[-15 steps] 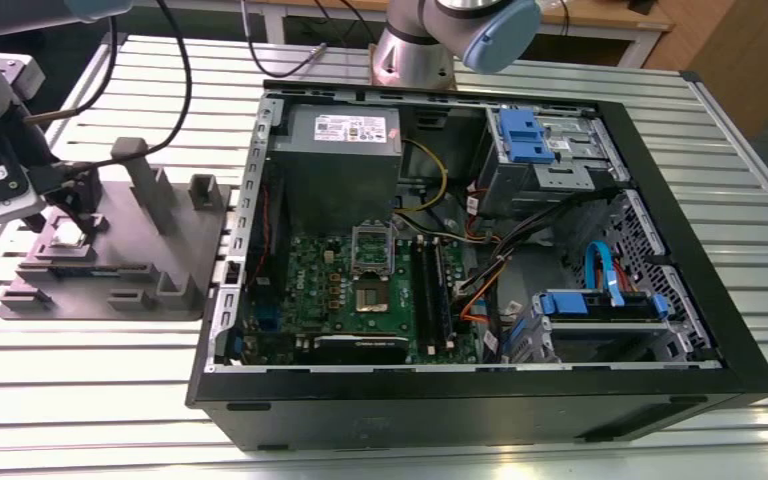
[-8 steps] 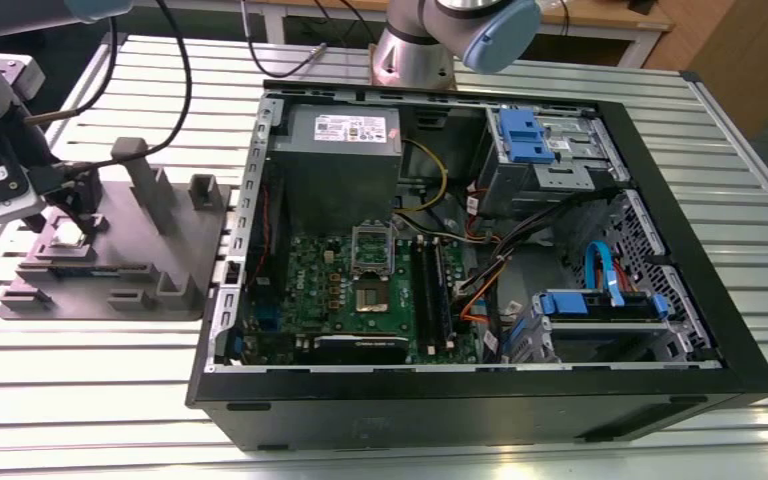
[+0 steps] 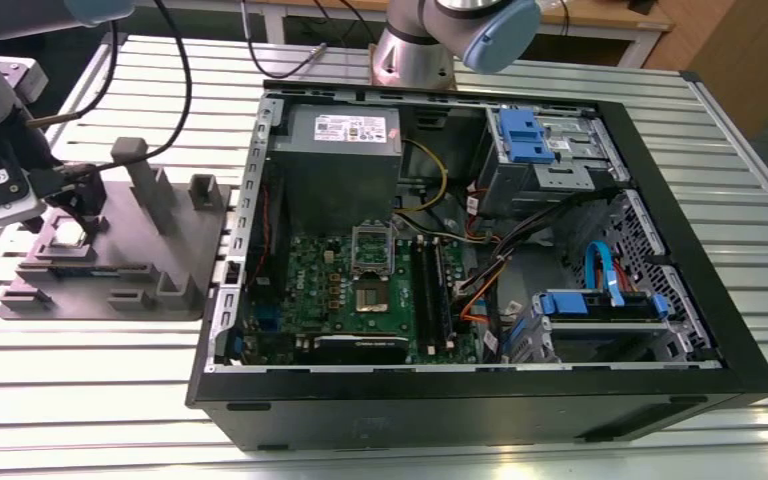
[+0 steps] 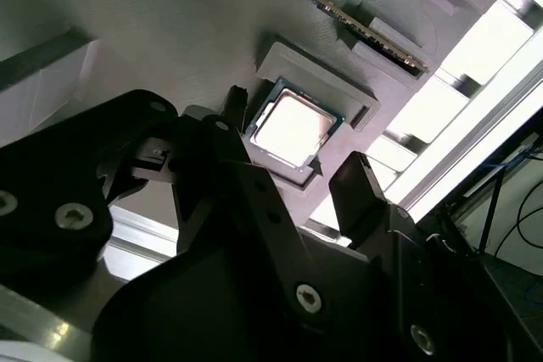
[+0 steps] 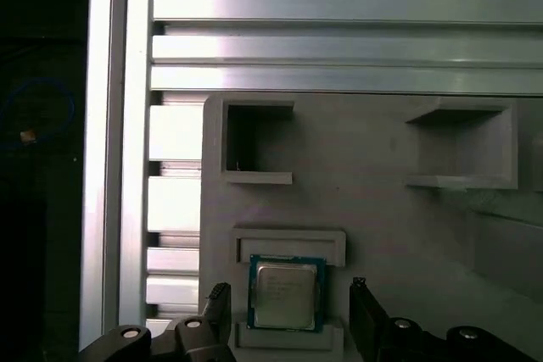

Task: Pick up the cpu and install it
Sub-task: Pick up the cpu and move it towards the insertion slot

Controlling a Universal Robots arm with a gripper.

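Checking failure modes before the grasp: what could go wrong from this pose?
1. The open gripper straddles the cpu, which lies flat in a walled nest on the grey fixture. A small offset could put a finger on a wall instead of the chip's edge.
2. The chip looks thin, with little edge exposed, so the grip may be shallow and the chip could tilt or slip.

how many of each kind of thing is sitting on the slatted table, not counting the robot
cpu: 1
grey fixture plate: 1
open pc case: 1
memory stick: 1
total: 4
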